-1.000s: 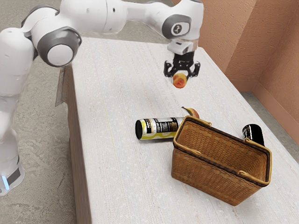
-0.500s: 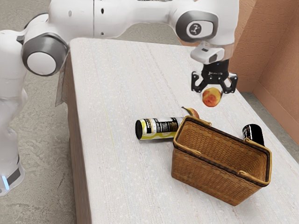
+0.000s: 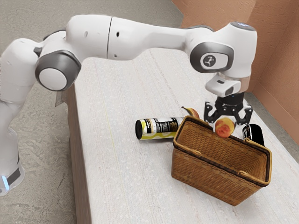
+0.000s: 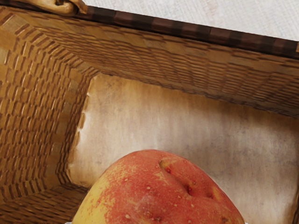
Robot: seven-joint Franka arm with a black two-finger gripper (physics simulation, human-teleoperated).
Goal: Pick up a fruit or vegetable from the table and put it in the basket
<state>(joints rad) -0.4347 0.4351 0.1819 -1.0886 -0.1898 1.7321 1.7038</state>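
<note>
Beneath the gripper [image 3: 226,123], a pale, faintly streaked tabletop [image 3: 126,186]; beyond it, toward the exterior view's right, rough terracotta walls [image 3: 276,70]; well below, mottled grey floor [image 3: 42,163]. The gripper is part-open, its fingers closed about a rounded, dimpled, red-and-yellow fruit [image 3: 224,127], held above the mouth of the basket [image 3: 210,177]: woven brown sides, dark-banded rim, smooth bottom. Toward the exterior view's left from the gripper lies a cylindrical, labelled can [image 3: 161,128].
</note>
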